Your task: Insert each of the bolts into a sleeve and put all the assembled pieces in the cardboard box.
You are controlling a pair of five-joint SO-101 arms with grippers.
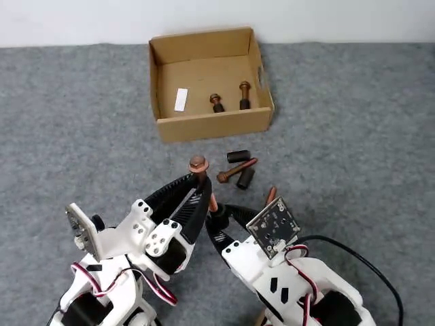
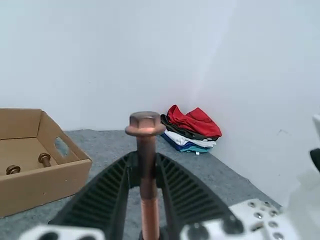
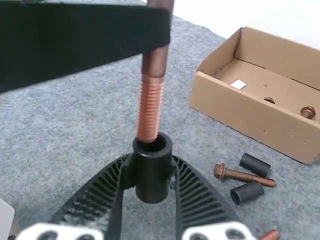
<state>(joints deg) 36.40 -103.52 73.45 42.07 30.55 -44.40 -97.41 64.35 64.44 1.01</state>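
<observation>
My left gripper (image 1: 200, 183) (image 2: 145, 165) is shut on the shaft of a copper bolt (image 1: 198, 165) (image 2: 145, 131), held upright with its head up. Right beneath it, my right gripper (image 1: 219, 219) (image 3: 151, 172) is shut on an upright black sleeve (image 1: 217, 217) (image 3: 152, 167). The bolt's threaded end (image 3: 150, 112) sits just inside the sleeve's mouth. On the carpet behind lie a loose bolt (image 1: 236, 170) (image 3: 243, 175) and two black sleeves (image 1: 238, 156) (image 1: 245, 178). The cardboard box (image 1: 211, 125) (image 3: 240, 107) at the back holds two assembled pieces (image 1: 216, 102) (image 1: 244, 94).
A further copper bolt (image 1: 271, 195) lies by the right arm's camera board. A white label (image 1: 181, 99) lies on the box floor. A pile of folded clothes (image 2: 190, 129) sits against the far wall. Grey carpet stretches open to both sides.
</observation>
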